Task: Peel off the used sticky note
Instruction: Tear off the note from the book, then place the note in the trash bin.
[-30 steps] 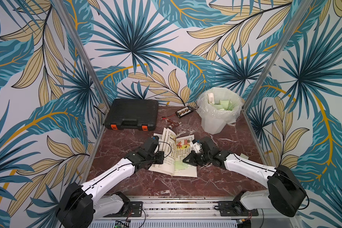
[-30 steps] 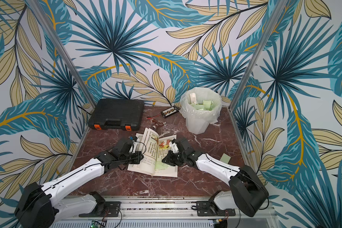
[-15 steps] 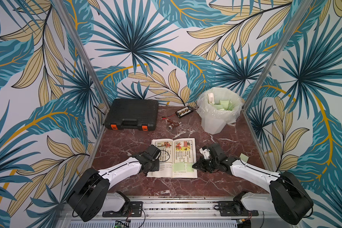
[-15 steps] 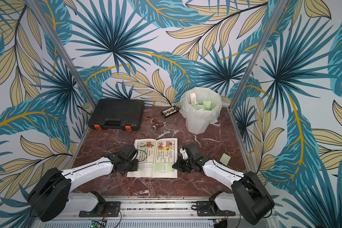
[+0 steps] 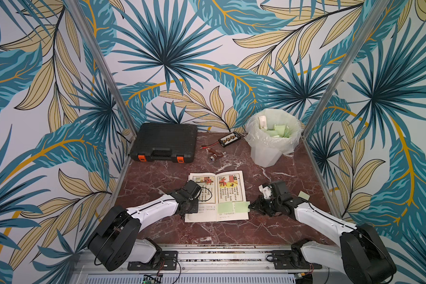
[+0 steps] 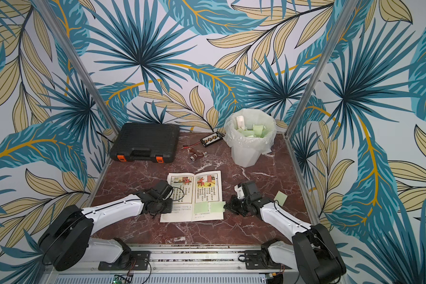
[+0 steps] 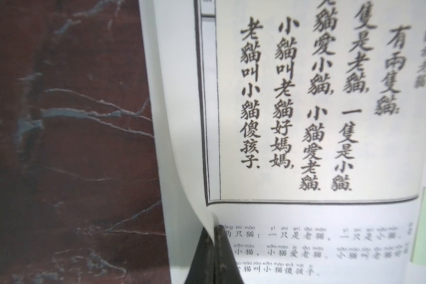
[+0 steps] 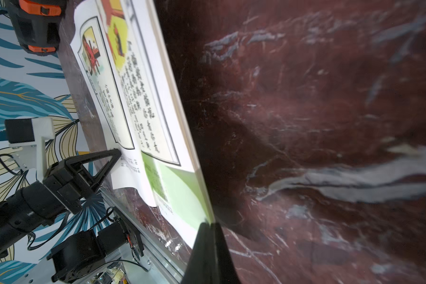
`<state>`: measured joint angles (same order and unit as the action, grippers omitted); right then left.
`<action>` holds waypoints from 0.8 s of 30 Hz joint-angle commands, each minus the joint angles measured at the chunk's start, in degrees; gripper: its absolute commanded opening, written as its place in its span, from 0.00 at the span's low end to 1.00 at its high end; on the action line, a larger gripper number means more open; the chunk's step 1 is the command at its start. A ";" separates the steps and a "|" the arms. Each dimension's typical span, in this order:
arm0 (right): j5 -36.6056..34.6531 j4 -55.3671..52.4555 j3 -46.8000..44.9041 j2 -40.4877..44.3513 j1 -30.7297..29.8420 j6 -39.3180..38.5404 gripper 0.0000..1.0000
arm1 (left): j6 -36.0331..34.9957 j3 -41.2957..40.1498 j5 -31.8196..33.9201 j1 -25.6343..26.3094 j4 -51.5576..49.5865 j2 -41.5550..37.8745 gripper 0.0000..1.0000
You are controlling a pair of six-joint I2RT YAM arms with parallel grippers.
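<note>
Two pale green sticky notes sit side by side on the near strip of the right-hand page of the open book (image 5: 217,194), which lies flat at mid-table. The left sticky note (image 5: 224,208) lies wholly on the page, and the right wrist view shows faint dark lettering across it. The right sticky note (image 5: 241,207) looks plain, and its right edge overhangs the book's edge slightly.

Right gripper (image 8: 208,226): jaws together, nipping the overhanging edge of the right sticky note, low to the table (image 5: 158,179).

Left gripper (image 7: 214,231): jaws together on the left page, near its near-left corner. The page edge curls up into the seam between them.

Containers:
- White bin (image 5: 266,157), far right, lined with a clear plastic bag. Inside are several green notes (image 5: 279,130) in a loose heap and one white object (image 5: 263,121) against the left wall. What that object is, I cannot tell.
- Black tool case (image 5: 165,141), far left, lid down, with two orange latches on its near face. Contents hidden.

One loose green note (image 5: 303,196) lies on the table right of the right arm, apart from the book.
</note>
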<state>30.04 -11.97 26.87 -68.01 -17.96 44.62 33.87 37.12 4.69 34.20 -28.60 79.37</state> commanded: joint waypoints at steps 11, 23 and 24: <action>0.12 -8.42 -2.97 1.26 7.10 -7.46 0.00 | -1.51 2.44 5.06 -0.18 -4.83 1.75 0.00; 1.24 -25.85 17.69 12.17 11.02 -12.08 0.00 | -3.33 6.07 6.10 0.95 -8.34 1.02 0.00; 0.94 -27.83 23.24 12.26 11.29 -12.81 0.00 | -3.35 6.22 6.27 1.04 -8.48 1.02 0.00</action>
<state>30.46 -33.32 42.74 -57.67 -7.25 34.70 31.44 41.52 9.61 34.85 -35.59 80.64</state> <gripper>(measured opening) 0.043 0.063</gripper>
